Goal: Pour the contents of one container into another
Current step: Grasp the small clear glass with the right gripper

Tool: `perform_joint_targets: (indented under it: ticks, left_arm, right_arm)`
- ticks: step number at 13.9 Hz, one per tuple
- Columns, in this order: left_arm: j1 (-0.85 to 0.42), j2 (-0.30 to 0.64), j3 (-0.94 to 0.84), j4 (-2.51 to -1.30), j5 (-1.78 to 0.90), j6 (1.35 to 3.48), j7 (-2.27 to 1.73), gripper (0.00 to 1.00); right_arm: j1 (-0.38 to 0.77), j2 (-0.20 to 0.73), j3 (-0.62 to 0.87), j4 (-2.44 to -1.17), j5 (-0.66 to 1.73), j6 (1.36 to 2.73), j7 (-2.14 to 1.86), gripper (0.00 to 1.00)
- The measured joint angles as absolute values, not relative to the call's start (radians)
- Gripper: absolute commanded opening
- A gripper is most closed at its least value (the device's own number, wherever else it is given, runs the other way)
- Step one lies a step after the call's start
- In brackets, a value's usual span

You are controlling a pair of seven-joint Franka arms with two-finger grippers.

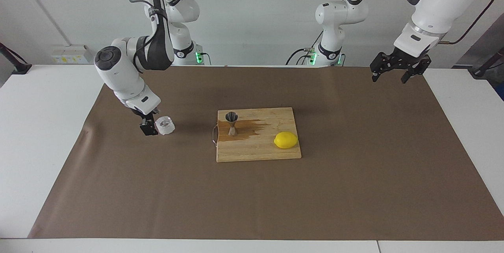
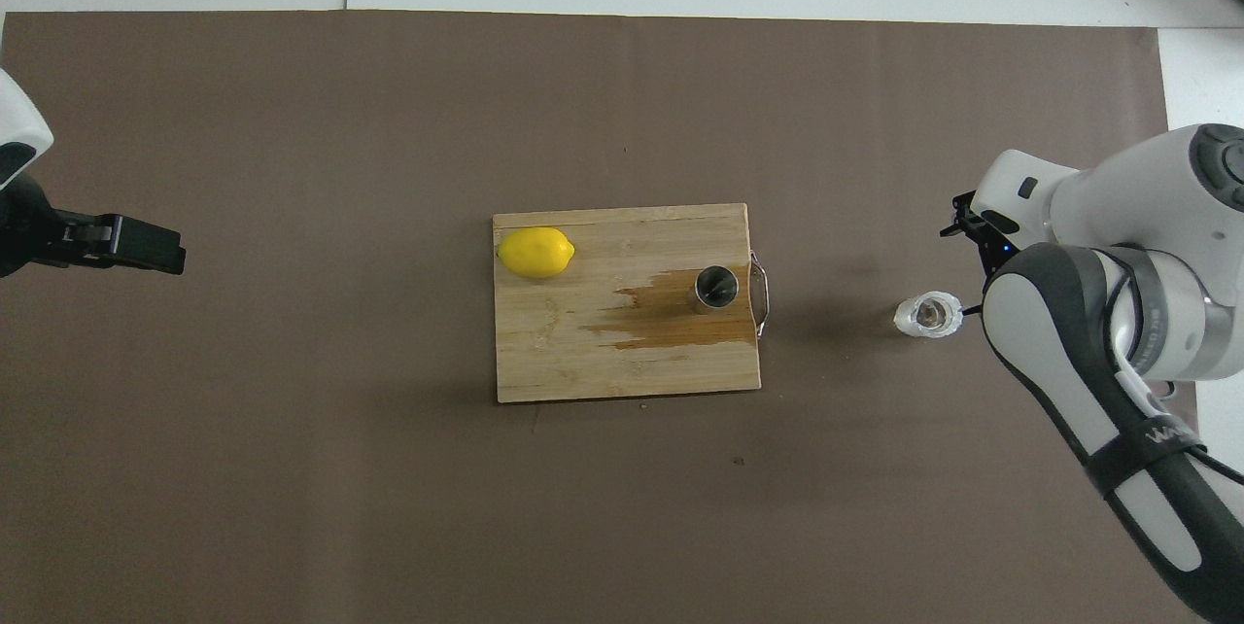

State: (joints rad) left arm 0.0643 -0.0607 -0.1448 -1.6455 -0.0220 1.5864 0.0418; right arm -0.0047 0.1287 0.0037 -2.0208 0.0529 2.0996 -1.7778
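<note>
We see the right tool (image 1: 151,126) above the worktop (image 1: 354,190), near the cup (image 1: 165,125); we cannot tell whether it pinches the cup, merely touches it or does neither. The cup stands on the brown mat toward the right arm's end, well apart from the board (image 1: 258,148). The jigger (image 1: 232,123) stands upright on the board's handle end, on a wet stain (image 1: 246,129); a lemon (image 1: 286,140) lies beside it. The left tool (image 1: 395,71), fingers spread, waits raised over the mat's left end. We judge that lifting, carrying and pouring remain.
</note>
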Motion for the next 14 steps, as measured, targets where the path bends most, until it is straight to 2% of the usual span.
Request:
perform_joint_targets:
  ticks: [14]
  left_arm:
    - [0.064,-0.060,-0.152,-1.638,-0.024,1.532,0.029,1.00]
  right_arm:
    - [-0.019,0.130,0.002,-2.181,0.054,2.224,-1.856,1.00]
